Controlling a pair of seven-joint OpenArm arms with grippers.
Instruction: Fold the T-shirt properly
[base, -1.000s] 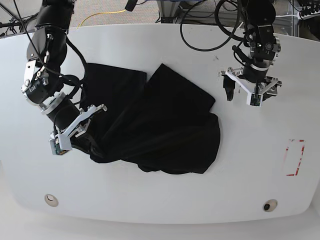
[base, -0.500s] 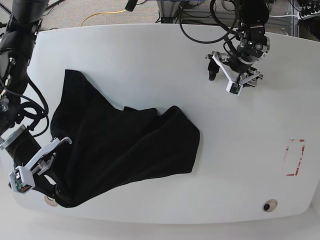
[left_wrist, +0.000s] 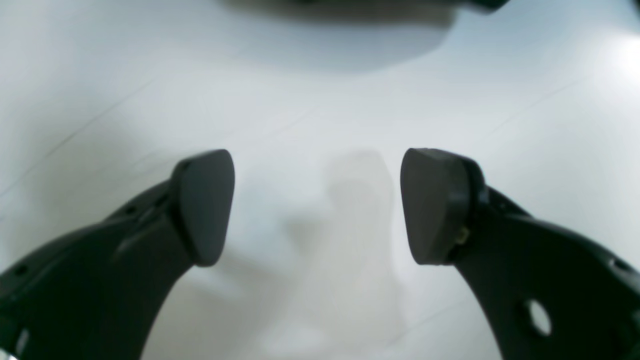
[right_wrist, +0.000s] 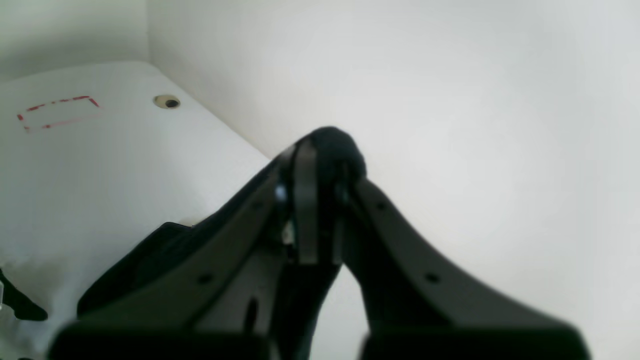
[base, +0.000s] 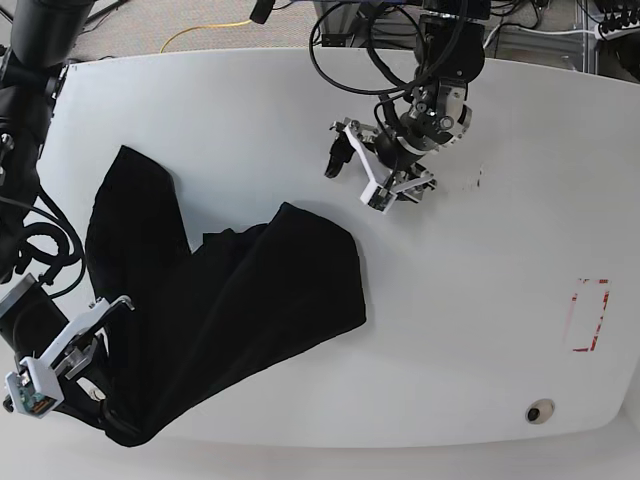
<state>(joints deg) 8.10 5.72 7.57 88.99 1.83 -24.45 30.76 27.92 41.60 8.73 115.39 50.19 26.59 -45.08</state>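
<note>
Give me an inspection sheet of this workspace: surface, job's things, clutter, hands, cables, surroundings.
Surface: white table, red dashed rectangle near one end, two round holes along the near edge.
Job's things: black T-shirt crumpled, unfolded, one corner held up high above the table.
Clutter: nothing seen.
Hands: left hand open, empty, above bare table; right hand shut on the T-shirt's corner.
Cables: black cables looping behind the left arm; yellow cable on the floor.
Surroundings: grey floor beyond the table.

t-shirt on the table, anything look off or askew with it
Yes. The T-shirt lies bunched and skewed diagonally, not flat, with one corner held up high above the table, pinched in the shut right hand. The open left hand hovers clear of it.
</note>
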